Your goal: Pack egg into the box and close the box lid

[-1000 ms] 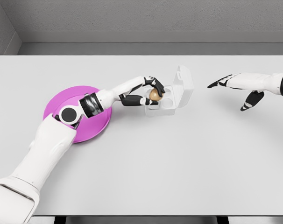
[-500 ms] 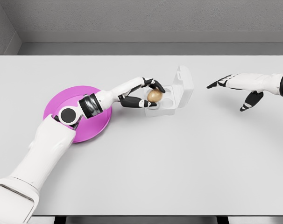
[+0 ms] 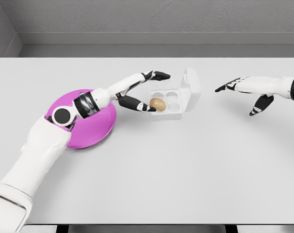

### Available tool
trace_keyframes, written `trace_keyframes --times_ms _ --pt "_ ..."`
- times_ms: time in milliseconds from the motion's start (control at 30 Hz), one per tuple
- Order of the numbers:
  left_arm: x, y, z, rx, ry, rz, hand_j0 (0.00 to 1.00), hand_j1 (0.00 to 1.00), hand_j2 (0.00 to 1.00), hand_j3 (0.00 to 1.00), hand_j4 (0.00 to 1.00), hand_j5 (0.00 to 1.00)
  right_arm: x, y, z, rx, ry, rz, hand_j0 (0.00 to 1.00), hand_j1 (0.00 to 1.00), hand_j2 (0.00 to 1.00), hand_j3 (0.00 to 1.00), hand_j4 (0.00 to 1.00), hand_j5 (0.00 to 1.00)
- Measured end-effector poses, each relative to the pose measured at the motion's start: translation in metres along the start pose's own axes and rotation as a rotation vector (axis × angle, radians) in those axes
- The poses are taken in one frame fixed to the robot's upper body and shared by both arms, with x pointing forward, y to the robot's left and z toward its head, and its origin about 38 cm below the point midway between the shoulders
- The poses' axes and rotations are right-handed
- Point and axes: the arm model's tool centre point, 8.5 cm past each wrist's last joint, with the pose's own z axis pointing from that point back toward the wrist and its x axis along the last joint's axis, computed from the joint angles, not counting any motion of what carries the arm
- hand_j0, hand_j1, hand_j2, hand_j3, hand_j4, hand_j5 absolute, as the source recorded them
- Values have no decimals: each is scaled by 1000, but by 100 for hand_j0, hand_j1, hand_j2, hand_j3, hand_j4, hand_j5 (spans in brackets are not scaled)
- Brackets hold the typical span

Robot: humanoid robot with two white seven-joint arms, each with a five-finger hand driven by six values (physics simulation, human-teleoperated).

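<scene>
Note the egg (image 3: 157, 104) seated in the near-left cup of the box (image 3: 172, 101), lid upright; left robot hand (image 3: 146, 92) spread wide, empty, beside it; right robot hand (image 3: 244, 92) open, far right.

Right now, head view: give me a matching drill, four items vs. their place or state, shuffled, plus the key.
Column 1:
1. egg
2. box lid
3. pink plate
4. right robot hand

Column 2:
A. raised open to the right of the cups
B. above the table to the right of the box, fingers spread, holding nothing
C. lying in a front cup of the box
D. on the table, partly under the left arm

Pairs: 1-C, 2-A, 3-D, 4-B
</scene>
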Motion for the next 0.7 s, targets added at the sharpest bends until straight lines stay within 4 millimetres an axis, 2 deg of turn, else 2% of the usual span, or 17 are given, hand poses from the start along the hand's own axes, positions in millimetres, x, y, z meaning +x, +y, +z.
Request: trace_keyframes --times_ms 200,433,533,700 --pt "28 30 41 -23 -34 -57 100 100 100 100 100 100 1 0 0 0 -9 7 100 100 100 100 100 100" --pt "63 45 83 -105 -37 -139 100 100 100 100 100 100 1 -3 3 -8 -23 21 100 100 100 100 100 100" --pt "68 52 98 -126 -5 -173 100 100 100 100 100 100 2 -7 4 -18 -24 24 100 100 100 100 100 100" --pt "70 59 112 -137 27 -197 100 100 100 100 100 100 12 -16 -8 -38 -57 33 100 100 100 100 100 100"
